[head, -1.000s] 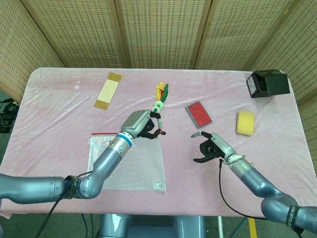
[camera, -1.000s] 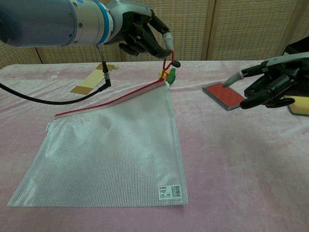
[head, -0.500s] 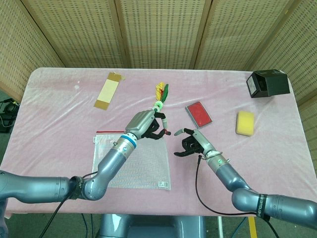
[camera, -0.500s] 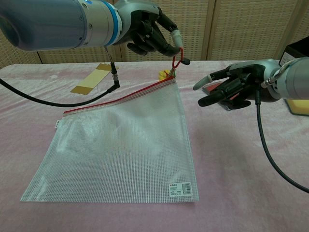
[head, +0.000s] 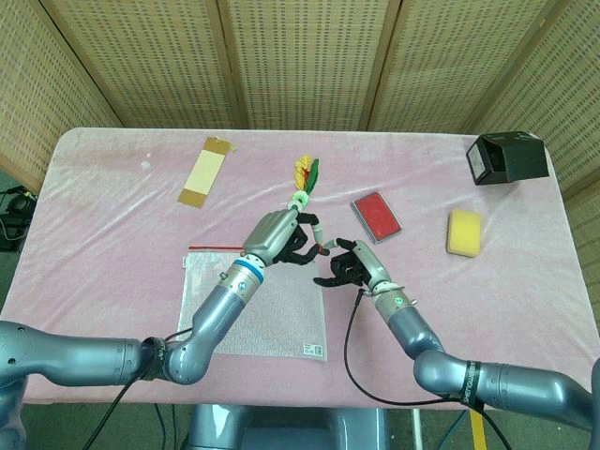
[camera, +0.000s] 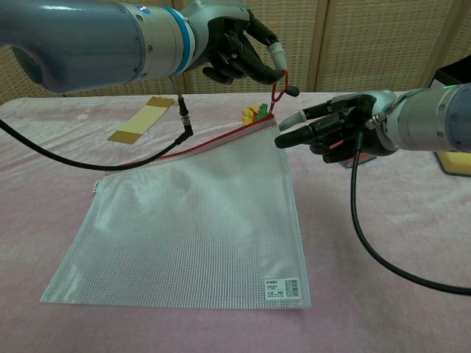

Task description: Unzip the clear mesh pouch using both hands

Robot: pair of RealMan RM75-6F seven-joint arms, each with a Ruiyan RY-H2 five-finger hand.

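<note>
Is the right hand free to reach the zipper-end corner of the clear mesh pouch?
Probably yes. The right hand is open beside the corner of the clear mesh pouch, with nothing between them; the left hand holds the red zipper pull loop above it.
</note>
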